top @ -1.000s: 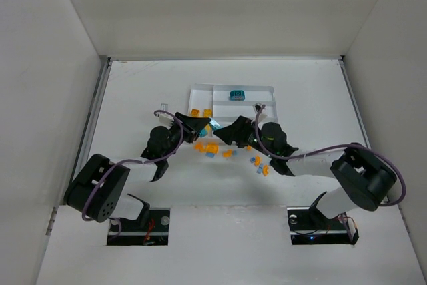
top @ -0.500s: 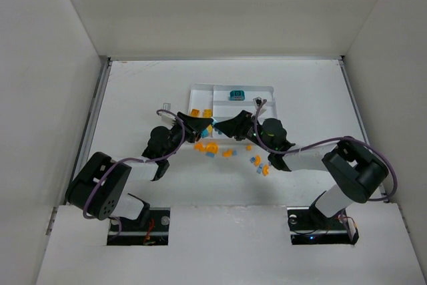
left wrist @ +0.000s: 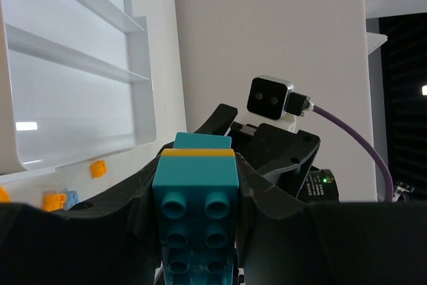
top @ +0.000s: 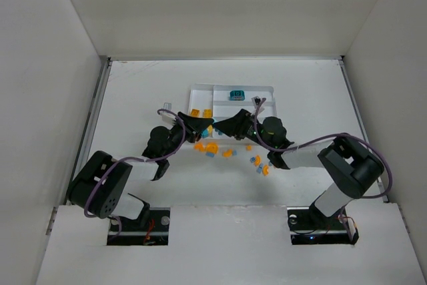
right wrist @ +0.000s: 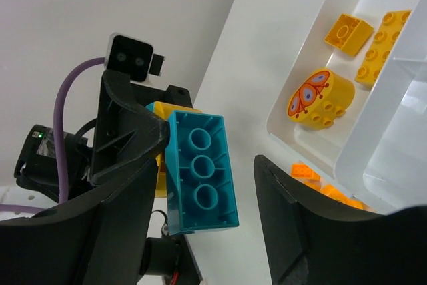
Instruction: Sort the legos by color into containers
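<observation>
A teal brick (left wrist: 197,185) with a yellow layer stacked against it is clamped between the fingers of my left gripper (top: 204,125), just by the near edge of the white tray (top: 263,99). My right gripper (top: 223,127) faces it nose to nose, its fingers spread to either side of the brick and not pinching it. Yellow and orange pieces (right wrist: 320,98) lie in the tray's narrow end compartment. Another teal piece (top: 235,94) sits in a long section. Loose orange and blue legos (top: 212,147) lie scattered on the table (top: 133,98) in front of the tray.

2 arms bent inward; left tool (top: 202,125) clamped, right tool (top: 223,129) agape.
</observation>
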### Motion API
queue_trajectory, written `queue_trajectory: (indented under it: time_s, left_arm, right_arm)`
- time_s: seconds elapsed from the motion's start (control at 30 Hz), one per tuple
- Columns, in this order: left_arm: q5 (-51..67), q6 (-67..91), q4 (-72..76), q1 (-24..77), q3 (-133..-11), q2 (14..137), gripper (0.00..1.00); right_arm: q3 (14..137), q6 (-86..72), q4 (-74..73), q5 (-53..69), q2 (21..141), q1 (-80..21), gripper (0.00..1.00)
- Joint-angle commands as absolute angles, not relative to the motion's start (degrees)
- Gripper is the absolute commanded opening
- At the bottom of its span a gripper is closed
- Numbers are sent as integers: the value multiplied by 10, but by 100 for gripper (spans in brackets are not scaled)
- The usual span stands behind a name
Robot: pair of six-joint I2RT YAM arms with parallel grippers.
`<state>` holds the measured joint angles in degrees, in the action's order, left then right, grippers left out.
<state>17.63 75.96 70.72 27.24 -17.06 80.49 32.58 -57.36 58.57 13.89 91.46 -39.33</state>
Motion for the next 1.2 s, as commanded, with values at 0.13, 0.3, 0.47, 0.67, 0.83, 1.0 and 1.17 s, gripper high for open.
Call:
queue_trajectory:
  time_s: [0.13, 0.3, 0.47, 0.67, 0.83, 1.0, 1.17]
  left_arm:
    - [191, 761, 761, 268, -192, 809, 9]
    - [192, 762, 762, 266, -191, 809, 9]
    - [208, 760, 766, 266, -185, 813, 11]
    - [232, 759, 781, 255, -169, 824, 15]
    - [249, 765, 805, 244, -162, 838, 16]
    - [253, 767, 820, 235, -160, 850, 16]
    - [251, 758, 821, 241, -172, 870, 15]
  right_arm:
    - [348, -602, 657, 170, 936, -386, 57]
    - [342, -617, 683, 174, 940, -382, 45]
    - [327, -620, 685, 168, 915, -352, 39]
    - [318, -613, 660, 185, 894, -303, 38]
    - [322, -608, 650, 195, 903, -269, 39]
    - [366, -570, 558, 178, 924, -216, 39]
    - [441, -497, 388, 97, 935, -191, 39]
